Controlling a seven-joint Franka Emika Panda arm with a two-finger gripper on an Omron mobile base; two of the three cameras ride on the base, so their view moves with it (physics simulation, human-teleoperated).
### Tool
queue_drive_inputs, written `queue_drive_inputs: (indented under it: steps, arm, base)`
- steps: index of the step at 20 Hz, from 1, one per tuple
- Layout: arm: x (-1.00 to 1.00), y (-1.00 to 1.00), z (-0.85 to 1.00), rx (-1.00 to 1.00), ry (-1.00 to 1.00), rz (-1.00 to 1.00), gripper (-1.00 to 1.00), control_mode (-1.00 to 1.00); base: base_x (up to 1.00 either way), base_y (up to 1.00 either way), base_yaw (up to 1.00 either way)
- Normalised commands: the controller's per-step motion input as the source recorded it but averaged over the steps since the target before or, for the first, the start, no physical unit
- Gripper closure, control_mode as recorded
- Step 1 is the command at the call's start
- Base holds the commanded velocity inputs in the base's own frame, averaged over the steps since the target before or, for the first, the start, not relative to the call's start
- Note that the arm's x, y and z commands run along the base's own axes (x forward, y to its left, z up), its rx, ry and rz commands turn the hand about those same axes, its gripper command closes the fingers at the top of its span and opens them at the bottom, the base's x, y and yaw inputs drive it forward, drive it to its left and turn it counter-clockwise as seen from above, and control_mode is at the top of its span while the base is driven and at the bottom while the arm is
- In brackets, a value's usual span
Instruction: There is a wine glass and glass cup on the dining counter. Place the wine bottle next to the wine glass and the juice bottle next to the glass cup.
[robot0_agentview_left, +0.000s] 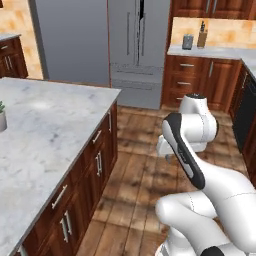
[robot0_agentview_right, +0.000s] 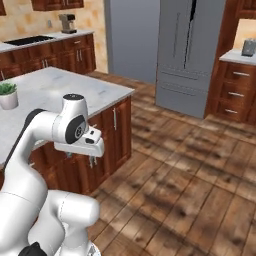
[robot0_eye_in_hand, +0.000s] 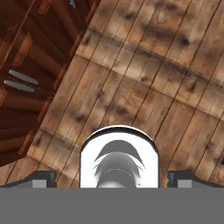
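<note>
1. Wood plank floor (robot0_agentview_right: 190, 190): runs from 6 to 3 o'clock in the right base view and lies under the hand camera.
2. Steel fridge (robot0_agentview_left: 135, 50): 12 o'clock in the left base view, 1 o'clock in the right base view, doors closed.
3. Marble-topped counter (robot0_agentview_left: 45, 130): 9 o'clock in the left base view, 10 o'clock in the right base view, on a dark wood base. Cannot tell if this is the dining counter.
4. Base cabinets (robot0_agentview_left: 85, 185): under that counter, 7 o'clock in the left base view, with steel bar handles. In the hand view they sit at 9 to 11 o'clock.
5. White arm (robot0_agentview_left: 200, 165): folded, 4 o'clock in the left base view and 8 o'clock in the right base view, hand pointing down over the floor just beside the counter's end.
6. Back counter (robot0_agentview_left: 210, 50): 1 o'clock in the left base view, pale top on wood drawers.
7. Gripper (robot0_eye_in_hand: 114, 175): 6 o'clock in the hand view, finger tips (robot0_eye_in_hand: 43, 177) wide apart, gripping nothing, floor below.
8. Cooktop (robot0_agentview_right: 32, 40): 11 o'clock in the right base view, set in the far wall counter.
9. Potted plant (robot0_agentview_right: 7, 95): 9 o'clock, standing on the marble top in a white pot.
10. Coffee machine (robot0_agentview_right: 66, 22): 11 o'clock, near the cooktop.
11. Knife block (robot0_agentview_left: 202, 35): on the back counter, just beside a grey canister (robot0_agentview_left: 187, 41).
</note>
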Motion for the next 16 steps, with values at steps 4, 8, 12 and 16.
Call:
queue_drive_inputs:
  steps: [4, 8, 12, 16]
  arm:
    - [0.00, 0.00, 0.00, 0.00, 0.00, 0.00, -1.00, 1.00]
    - [0.00, 0.00, 0.00, 0.00, 0.00, 0.00, -1.00, 1.00]
    - [0.00, 0.00, 0.00, 0.00, 0.00, 0.00, -1.00, 1.00]
    - [0.00, 0.00, 0.00, 0.00, 0.00, 0.00, -1.00, 1.00]
  base:
    - [0.80, 0.09, -0.13]
    - [0.85, 0.09, -0.06]
    - [0.87, 0.09, -0.04]
    - [0.86, 0.07, -0.05]
